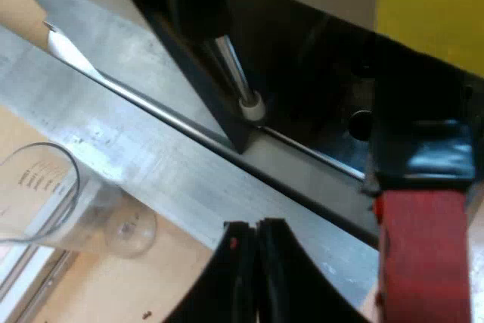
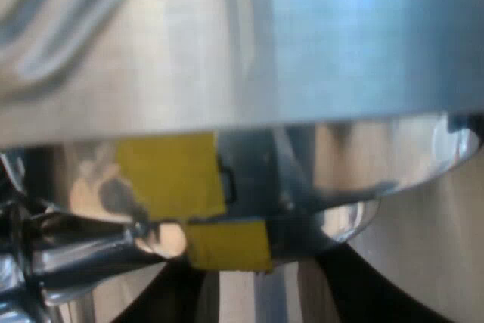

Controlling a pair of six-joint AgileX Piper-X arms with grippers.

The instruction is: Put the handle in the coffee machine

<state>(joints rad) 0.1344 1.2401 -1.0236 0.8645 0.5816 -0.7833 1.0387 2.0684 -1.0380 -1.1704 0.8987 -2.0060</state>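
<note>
The holder's dark handle (image 1: 420, 149) ends in red (image 1: 420, 262) and stands at the espresso machine's (image 1: 302, 43) dark front, above the metal drip tray (image 1: 151, 164). My left gripper (image 1: 254, 226) is shut with nothing in it, close beside the red end and over the tray's edge. My right gripper (image 2: 257, 277) hangs very close under a shiny curved metal body (image 2: 249, 66) that mirrors yellow patches. Its two dark fingers (image 2: 178, 293) stand apart, open, with nothing seen between them.
A clear measuring glass (image 1: 53, 202) stands upright on the wooden table by the tray's edge. The machine's thin metal steam wand (image 1: 236, 73) with a white tip hangs over the tray. A yellow surface (image 1: 431, 5) lies on the machine's front.
</note>
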